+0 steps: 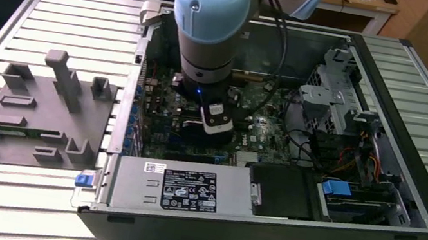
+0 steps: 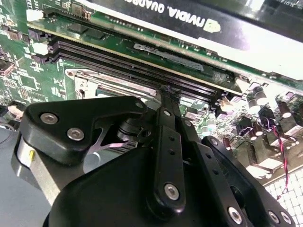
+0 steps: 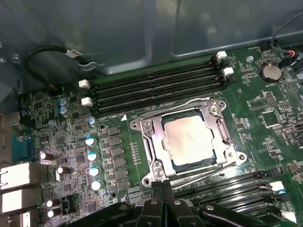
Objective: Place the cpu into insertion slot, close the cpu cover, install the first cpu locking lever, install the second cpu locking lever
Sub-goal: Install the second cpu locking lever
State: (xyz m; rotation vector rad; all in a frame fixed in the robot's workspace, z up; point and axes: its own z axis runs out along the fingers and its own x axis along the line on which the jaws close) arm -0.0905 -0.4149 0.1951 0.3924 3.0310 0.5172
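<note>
Exterior view: found gripper (image 1: 195, 130) low inside computer case (image 1: 412, 186), over motherboard (image 1: 268, 135); case wall near on the exterior view's left. First wrist view: noted cpu (image 3: 189, 142) seated flat within cpu cover (image 3: 150, 135), between memory slots (image 3: 156, 87); fingertips (image 3: 158, 189) pressed together just beside cover's edge. Second wrist view: confirmed fingers (image 2: 168, 142) narrow, graphics card (image 2: 189, 19) beyond.

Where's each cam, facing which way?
Exterior view: above the open case, facing down; the arm and its blue joint show.
First wrist view: on the wrist, facing the cpu framed by the cpu cover; end effector tips show.
Second wrist view: behind the end effector, facing along the board.
Shared: both wrist views show the memory slots.
</note>
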